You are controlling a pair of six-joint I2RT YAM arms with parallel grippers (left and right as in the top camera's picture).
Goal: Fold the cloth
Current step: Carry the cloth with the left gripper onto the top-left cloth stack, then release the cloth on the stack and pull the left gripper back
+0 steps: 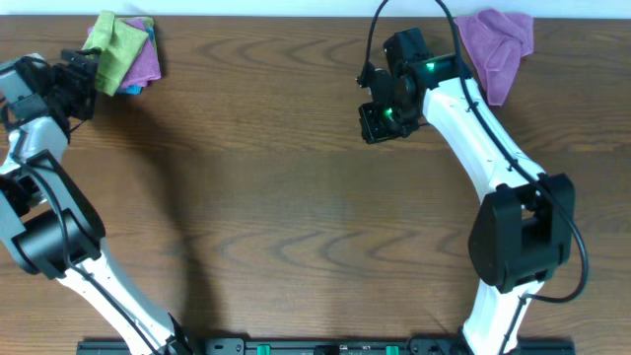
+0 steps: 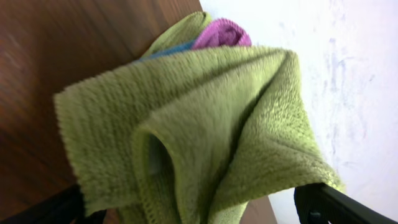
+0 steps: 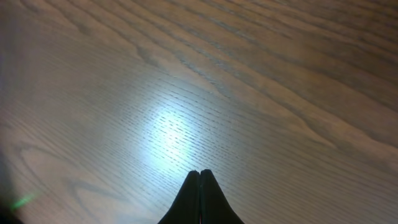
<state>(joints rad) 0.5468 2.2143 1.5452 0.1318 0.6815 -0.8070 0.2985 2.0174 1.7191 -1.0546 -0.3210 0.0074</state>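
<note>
left pincer [image 2: 193, 211] stands apart, the cloth [image 2: 205, 130] bunched between its fingers at the table [image 1: 296, 197] edge; right pincer [image 3: 200, 186] pressed together above wood.

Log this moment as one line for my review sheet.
cloth: bunched atop purple cloth, far-left corner | left tool: open around cloth | right tool: shut, over table, holding nothing

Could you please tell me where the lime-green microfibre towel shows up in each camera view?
Overhead: the lime-green microfibre towel lies at top left.
Left wrist: it fills the middle.
Right wrist: not in it.
Shared landmark: the crumpled purple cloth beside it, in overhead and left wrist.
</note>
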